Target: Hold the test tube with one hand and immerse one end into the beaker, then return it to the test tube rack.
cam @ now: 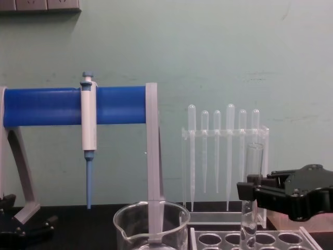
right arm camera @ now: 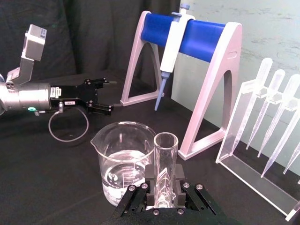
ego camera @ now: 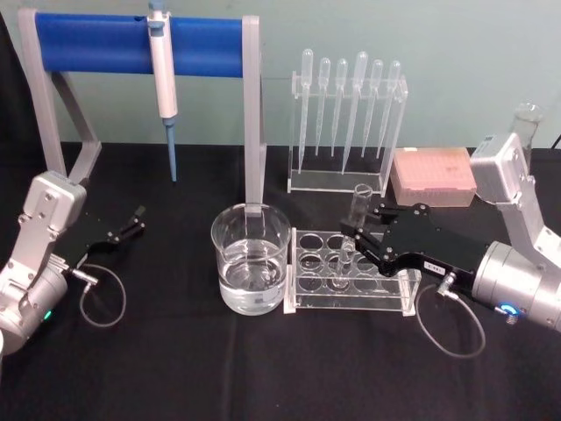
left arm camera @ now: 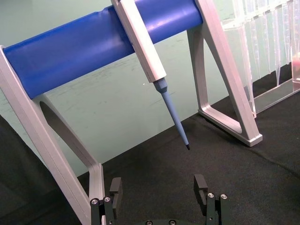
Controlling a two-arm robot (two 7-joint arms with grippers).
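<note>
The right gripper (ego camera: 352, 230) is closed on the test tube (ego camera: 357, 215), with one black jaw on each side of the glass at about the middle of its length. The tube stands upright, its open rim above the jaws and its rounded lower end inside a hole of the clear rack (ego camera: 351, 276) — in the chest view the lower part of the tube goes down into the rack's top plate. In the right wrist view the tube (right arm camera: 164, 168) rises straight between the two jaws, and the beaker (right arm camera: 123, 161) is just behind it. The beaker (ego camera: 251, 257) stands on the black table (ego camera: 263, 368) directly beside the rack, on its left side, and it holds clear liquid up to about half its height. The tube is not over the beaker; it is apart from it, above the rack. The left gripper (ego camera: 136, 219) hovers near the left edge of the table, well apart from the beaker, and its jaws are spread with nothing between them. Behind stands a grey stand with a blue bar (ego camera: 140, 44) carrying a white-and-blue pipettor (ego camera: 163, 79) — and to its right a clear holder with six plastic pipettes (ego camera: 348, 114). A pink box (ego camera: 433, 175) lies behind the right arm.
</note>
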